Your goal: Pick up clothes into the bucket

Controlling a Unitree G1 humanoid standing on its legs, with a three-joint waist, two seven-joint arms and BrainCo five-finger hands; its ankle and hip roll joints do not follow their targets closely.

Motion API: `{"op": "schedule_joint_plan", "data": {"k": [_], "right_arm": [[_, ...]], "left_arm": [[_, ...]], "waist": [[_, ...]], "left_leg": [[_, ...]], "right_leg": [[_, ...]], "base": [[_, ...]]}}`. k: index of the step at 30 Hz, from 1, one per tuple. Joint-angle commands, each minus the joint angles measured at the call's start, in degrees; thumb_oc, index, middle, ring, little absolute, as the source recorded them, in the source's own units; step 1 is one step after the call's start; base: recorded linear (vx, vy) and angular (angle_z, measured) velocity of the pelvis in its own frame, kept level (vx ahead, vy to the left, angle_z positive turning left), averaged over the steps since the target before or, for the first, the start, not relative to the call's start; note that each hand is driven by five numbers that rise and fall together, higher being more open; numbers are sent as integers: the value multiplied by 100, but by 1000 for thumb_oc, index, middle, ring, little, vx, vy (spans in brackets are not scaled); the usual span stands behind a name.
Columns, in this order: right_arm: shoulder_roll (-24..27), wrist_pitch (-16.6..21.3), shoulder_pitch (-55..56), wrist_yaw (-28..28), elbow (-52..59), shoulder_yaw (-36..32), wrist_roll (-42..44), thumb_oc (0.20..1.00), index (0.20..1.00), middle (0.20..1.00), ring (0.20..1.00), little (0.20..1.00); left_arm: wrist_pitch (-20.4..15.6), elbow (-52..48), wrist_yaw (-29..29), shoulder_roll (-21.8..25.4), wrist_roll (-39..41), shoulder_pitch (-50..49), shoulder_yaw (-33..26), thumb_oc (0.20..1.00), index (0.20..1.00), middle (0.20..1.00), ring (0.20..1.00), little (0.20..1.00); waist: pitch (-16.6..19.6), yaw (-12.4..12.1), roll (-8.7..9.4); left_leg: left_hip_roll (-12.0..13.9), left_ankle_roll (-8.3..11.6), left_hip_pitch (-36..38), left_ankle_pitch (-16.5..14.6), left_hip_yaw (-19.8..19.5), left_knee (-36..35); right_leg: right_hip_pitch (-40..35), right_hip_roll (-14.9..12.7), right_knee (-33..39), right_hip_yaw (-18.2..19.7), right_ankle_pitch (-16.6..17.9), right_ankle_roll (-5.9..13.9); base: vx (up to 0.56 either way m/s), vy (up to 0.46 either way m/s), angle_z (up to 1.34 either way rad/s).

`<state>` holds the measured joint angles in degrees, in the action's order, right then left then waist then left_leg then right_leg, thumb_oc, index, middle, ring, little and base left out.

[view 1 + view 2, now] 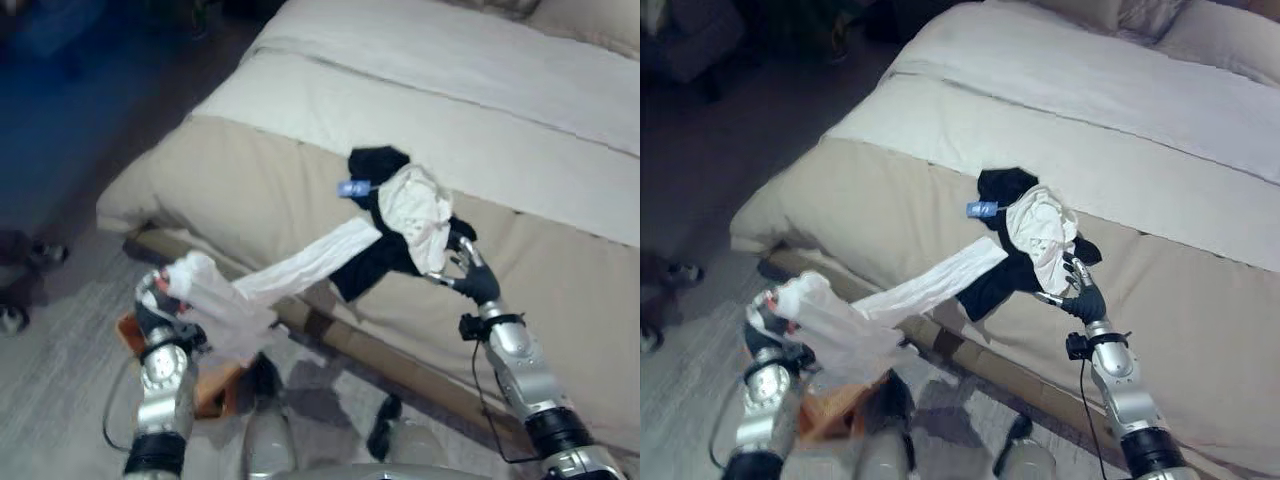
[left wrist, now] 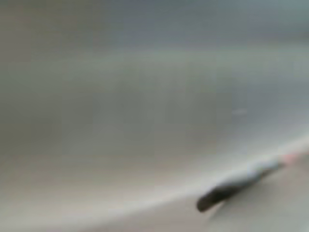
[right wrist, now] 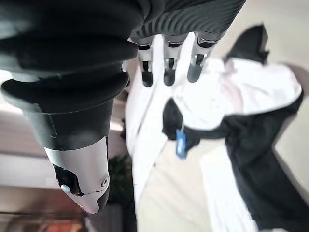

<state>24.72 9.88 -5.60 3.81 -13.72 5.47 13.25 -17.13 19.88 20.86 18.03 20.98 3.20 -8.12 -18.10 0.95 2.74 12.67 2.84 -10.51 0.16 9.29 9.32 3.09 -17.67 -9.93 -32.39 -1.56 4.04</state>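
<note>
Left eye view: white garment point(image 1: 300, 268) stretched as a long band, running from the pile at the bed point(image 1: 300, 110) edge down-left to the left robot hand point(image 1: 160, 312), which is bunched in the cloth's low end; looks like it's holding the cloth, but its fingers are buried in fabric so I can't tell the grip. The orange bucket point(image 1: 210, 392) sits on the floor right under that hand, partly hidden by the arm and the cloth, so the drop is short and straight down. A black garment point(image 1: 375, 262) and a cream-white piece point(image 1: 415, 212) lie tangled on the bed's side, a small blue tag point(image 1: 351, 187) on top. The right robot hand point(image 1: 470, 272) is at the pile's right edge, fingers loosely spread, touching or just beside the cloth, gripping nothing as far as I can see. Right eye view: same layout; the band's far end lies loose beside the pile. Left wrist view: blurred grey, one dark fingertip point(image 2: 212, 199), nothing else readable. Right wrist view: fingers point(image 3: 168, 67) straight and relaxed above the black-and-white pile, nearest arm for the next grab.
</note>
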Motion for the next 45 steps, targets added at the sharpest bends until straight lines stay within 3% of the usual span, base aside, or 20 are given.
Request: {"op": "schedule_joint_plan", "data": {"k": [1, 4, 7, 9, 10, 13, 14, 15, 16, 17, 20, 22, 29, 35, 45], "right_arm": [[50, 226, -177, 68, 198, 121, 168, 1000, 1000, 1000, 1000, 1000], [83, 168, -146, 68, 183, 144, 181, 1000, 1000, 1000, 1000, 1000], [40, 120, -198, 67, 165, 157, 194, 1000, 1000, 1000, 1000, 1000], [10, 114, -211, 47, 197, 166, 233, 1000, 1000, 1000, 1000, 1000], [-32, 101, -271, 14, 185, 261, 225, 1000, 1000, 1000, 1000, 1000], [-109, 105, -337, 56, 197, 383, 181, 1000, 1000, 1000, 1000, 1000], [-177, 140, -349, 82, 252, 483, 231, 1000, 1000, 1000, 1000, 1000], [-206, 160, -373, 116, 242, 547, 267, 1000, 1000, 1000, 1000, 1000], [-208, 162, -379, 116, 239, 545, 267, 1000, 1000, 1000, 1000, 1000], [-300, 183, -502, 131, 128, 700, 292, 1000, 1000, 1000, 1000, 1000], [-376, 192, -690, 182, -55, 891, 278, 1000, 1000, 1000, 1000, 1000], [-361, 179, -757, 185, -49, 941, 271, 1000, 1000, 1000, 1000, 1000], [-295, 202, -739, 150, -34, 1051, 275, 1000, 1000, 1000, 1000, 1000], [-252, 329, -950, 250, -10, 1405, 323, 1000, 1000, 1000, 1000, 1000], [-295, 509, -1243, 469, -31, 1755, 382, 1000, 1000, 1000, 1000, 1000]], "left_arm": [[-483, -468, 161, 464, -159, 391, -322, 200, 200, 200, 200, 200], [-468, -456, 210, 552, -172, 508, -221, 200, 200, 200, 200, 200], [-440, -548, 235, 522, -219, 416, -240, 200, 200, 200, 200, 200], [-434, -642, 222, 532, -244, 386, -256, 200, 200, 200, 200, 200], [-463, -691, 321, 594, -351, 364, -311, 200, 200, 200, 200, 200], [-476, -662, 474, 677, -433, 504, -308, 200, 200, 200, 200, 200], [-530, -644, 680, 810, -563, 728, -222, 200, 200, 200, 200, 200], [-551, -649, 803, 864, -636, 818, -187, 200, 200, 200, 200, 200], [-552, -647, 807, 865, -638, 825, -186, 200, 200, 200, 200, 200], [-594, -769, 1085, 960, -795, 899, -332, 200, 200, 200, 200, 200], [-593, -876, 1401, 1096, -898, 954, -575, 200, 200, 200, 200, 200], [-573, -861, 1525, 1179, -862, 1019, -737, 200, 200, 200, 200, 200], [-477, -101, 1696, 1538, -508, 1592, -759, 200, 200, 200, 200, 200], [-365, 1302, 1702, 2519, -115, 2832, -149, 200, 200, 200, 200, 200], [-358, 1955, 1815, 3076, 80, 4113, 741, 200, 200, 200, 200, 200]], "waist": [[207, 229, -131], [133, 223, -174], [10, 186, -68], [-21, 176, -12], [-144, 117, 77], [-268, 131, 121], [-291, 236, 116], [-291, 245, 101], [-275, 241, 103], [-263, 100, 172], [-366, -36, 278], [-446, -68, 312], [-835, -46, 377], [-1117, 128, 372], [-1169, 302, 459]], "left_leg": [[505, 613, 709, 210, -118, -438], [440, 628, 711, 282, -47, -674], [172, 465, 555, 9, -36, -342], [61, 404, 436, -130, -64, -108], [-122, 286, 232, -377, -122, 278], [-297, 211, 17, -461, -225, 521], [-406, 151, -300, -475, -455, 774], [-406, 163, -387, -514, -501, 866], [-408, 158, -409, -489, -495, 853], [-365, 215, -521, -469, -472, 835], [-251, 325, -762, -284, -564, 771], [-186, 398, -865, -129, -620, 672], [-188, 455, -1217, 124, -788, 495], [-201, 432, -1652, 279, -799, 431], [-224, 358, -2325, 231, -745, 620]], "right_leg": [[106, -37, -445, 167, -170, 482], [127, -264, -521, 107, 37, 632], [167, -570, -416, 176, 458, 696], [171, -647, -375, 237, 540, 730], [208, -863, -455, 353, 689, 803], [276, -1005, -605, 632, 888, 894], [460, -808, -775, 1548, 801, 930], [469, -638, -780, 1872, 624, 907], [495, -637, -766, 1877, 647, 902], [371, -569, -269, 1672, 504, 810], [254, -366, 188, 1451, 514, 851], [268, -260, 288, 1386, 494, 868], [690, -282, 2, 1220, 455, 864], [1244, -354, -163, 1236, 598, 932], [2072, -436, -407, 1373, 719, 976]], "base": [[66, 111, 67], [11, 213, 58], [1, 281, 50], [-7, 206, 5], [31, 230, 4], [-5, 150, 12], [3, 73, 38], [-2, 72, 65], [-20, 42, 74], [-48, -19, 38], [-100, -78, -28], [-87, -65, 10], [-84, -30, 8], [-85, 24, 10], [-17, 11, 1]]}}
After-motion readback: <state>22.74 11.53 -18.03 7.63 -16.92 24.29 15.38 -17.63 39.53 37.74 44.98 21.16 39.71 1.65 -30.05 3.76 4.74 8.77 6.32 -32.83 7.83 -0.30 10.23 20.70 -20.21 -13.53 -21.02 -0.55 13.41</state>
